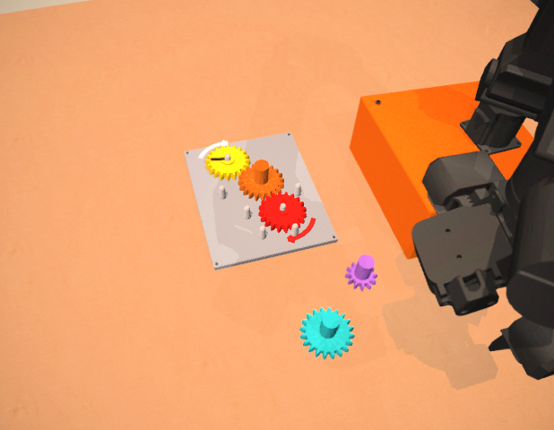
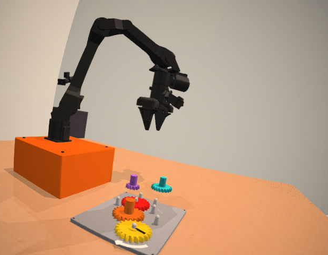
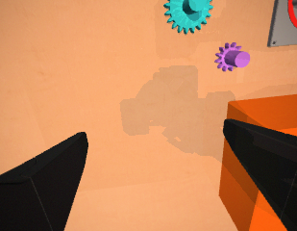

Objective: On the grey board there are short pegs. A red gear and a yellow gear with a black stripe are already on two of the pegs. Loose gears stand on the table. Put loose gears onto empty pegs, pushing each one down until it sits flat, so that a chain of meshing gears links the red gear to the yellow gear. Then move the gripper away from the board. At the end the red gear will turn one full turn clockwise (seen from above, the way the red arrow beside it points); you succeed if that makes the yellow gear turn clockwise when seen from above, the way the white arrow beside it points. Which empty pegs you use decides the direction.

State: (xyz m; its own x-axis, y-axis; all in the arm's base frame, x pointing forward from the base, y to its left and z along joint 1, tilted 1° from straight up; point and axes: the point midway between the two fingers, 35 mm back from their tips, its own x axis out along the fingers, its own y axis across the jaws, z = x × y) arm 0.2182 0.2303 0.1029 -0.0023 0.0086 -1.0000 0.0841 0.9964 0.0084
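One gear, the orange [image 1: 261, 187] [image 2: 128, 213], sits between red [image 1: 282, 217] [image 2: 139, 204] and yellow [image 1: 227, 167] [image 2: 132, 233] on the board [image 1: 230, 252] [image 2: 89, 217] [image 3: 283, 29], apparently meshing both. Our gripper [image 2: 152, 129] [image 3: 156, 132] stands wide, empty, well away. We judge placement done; next, keep clear. Orange's stem axis looks upright; yellow's black stripe [image 1: 217, 159] [image 2: 140, 230] points left in the top view.

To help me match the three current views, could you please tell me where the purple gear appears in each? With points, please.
Top: purple gear [image 1: 362, 273] [image 2: 133, 184] [image 3: 231, 58], right of bottom centre.
Exterior: below centre, slightly left.
Wrist: upper right.
Shared landmark: cyan gear [image 1: 327, 334] [image 2: 161, 187] [image 3: 188, 13].
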